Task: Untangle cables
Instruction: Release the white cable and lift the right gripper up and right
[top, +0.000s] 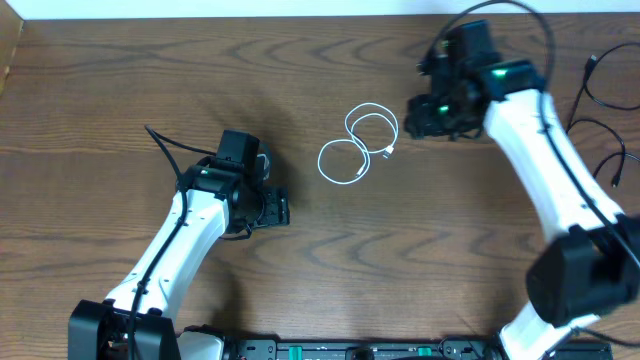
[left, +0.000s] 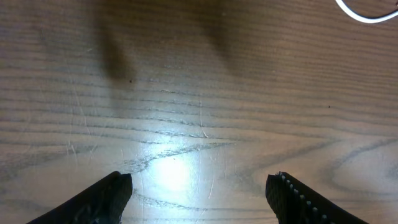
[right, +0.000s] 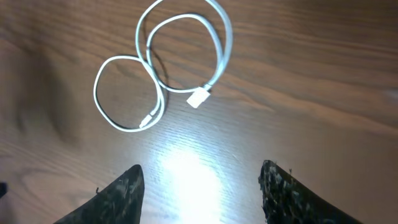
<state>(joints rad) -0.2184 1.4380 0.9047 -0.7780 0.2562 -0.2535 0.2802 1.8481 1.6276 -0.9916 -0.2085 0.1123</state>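
Note:
A white cable (top: 357, 146) lies on the wooden table in two loose overlapping loops, both small plug ends free. In the right wrist view the white cable (right: 227, 43) rests flat ahead of my right gripper (right: 200, 180), whose jaws stand open with only bare wood between them. From above, my right gripper (top: 415, 112) sits just right of the loops. Thin black cables (top: 584, 88) lie at the table's right edge. My left gripper (top: 283, 210) is left of and below the white loops, open and empty; its wrist view catches only a bit of the white cable (left: 367, 17) at top right.
The wooden table (top: 120, 80) has its far edge along the top of the overhead view. The right arm's white link (top: 545, 150) runs between the white loops and the black cords. The arms' bases stand at the near edge.

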